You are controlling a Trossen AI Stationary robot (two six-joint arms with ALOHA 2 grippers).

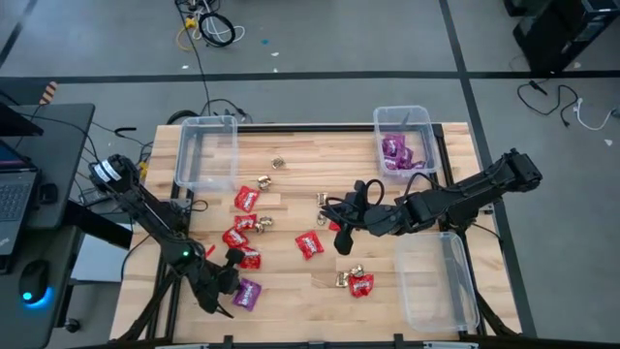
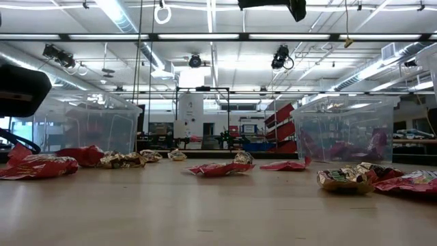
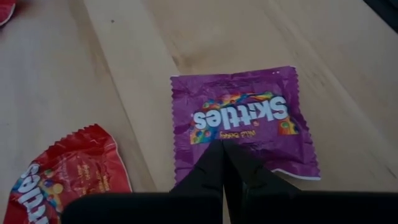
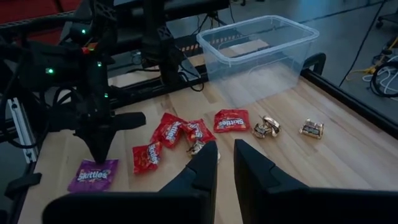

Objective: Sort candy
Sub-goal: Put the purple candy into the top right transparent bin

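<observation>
My overhead camera looked straight down on the whole pale wooden slatted table [image 1: 291, 155], while my low camera sat at tabletop height and faced level across it into the room behind. The left wrist camera hung very close above a flat purple candy packet [image 3: 242, 127], and the right wrist camera, farther off, faced across the table and shared that same packet [image 4: 93, 175] with it.
</observation>
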